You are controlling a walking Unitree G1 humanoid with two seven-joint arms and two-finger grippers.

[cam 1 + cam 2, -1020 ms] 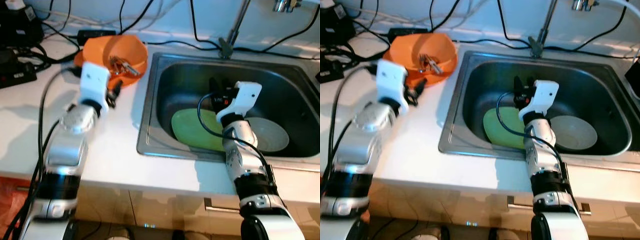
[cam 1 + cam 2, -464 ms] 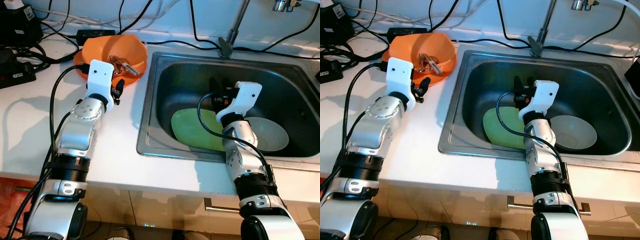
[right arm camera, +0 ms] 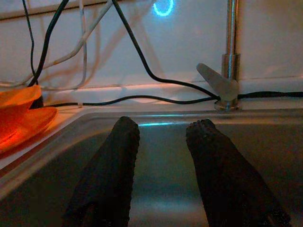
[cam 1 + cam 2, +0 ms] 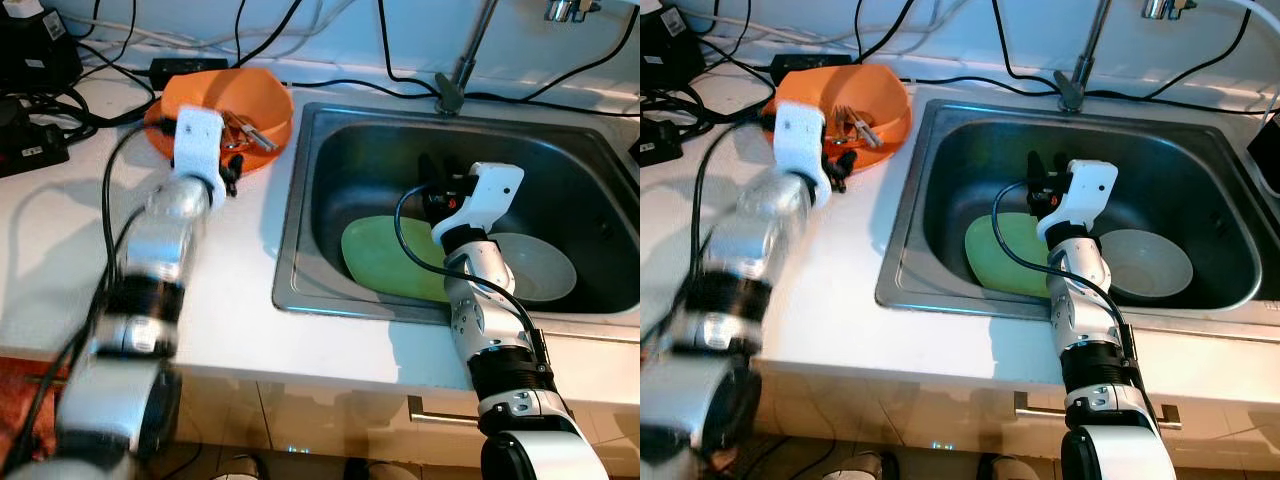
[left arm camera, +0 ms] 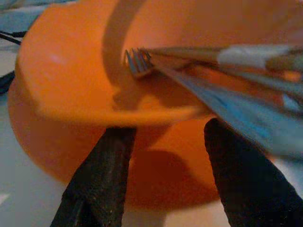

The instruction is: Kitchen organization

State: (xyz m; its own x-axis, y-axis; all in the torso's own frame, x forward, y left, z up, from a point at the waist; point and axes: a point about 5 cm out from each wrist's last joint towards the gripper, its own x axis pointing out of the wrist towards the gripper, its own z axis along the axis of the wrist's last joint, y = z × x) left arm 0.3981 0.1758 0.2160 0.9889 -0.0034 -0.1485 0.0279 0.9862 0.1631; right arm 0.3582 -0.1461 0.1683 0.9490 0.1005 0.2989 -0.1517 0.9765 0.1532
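Orange bowl [image 4: 225, 112] w/ cutlery [image 5: 199, 64] sits on white counter [image 4: 230, 300] by the sink [image 4: 940, 190]; left gripper [image 5: 165, 156] at its rim, fingers parted (nothing held). Right gripper [image 3: 163, 156] spread, empty, above green plate [image 4: 1002, 250] in sink.

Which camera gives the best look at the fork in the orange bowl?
The left wrist view: the fork lies close up inside the orange bowl, tines clear. Both eye views show just small cutlery in the bowl.

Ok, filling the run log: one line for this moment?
left gripper open at orange bowl | right gripper open over sink | cutlery in bowl
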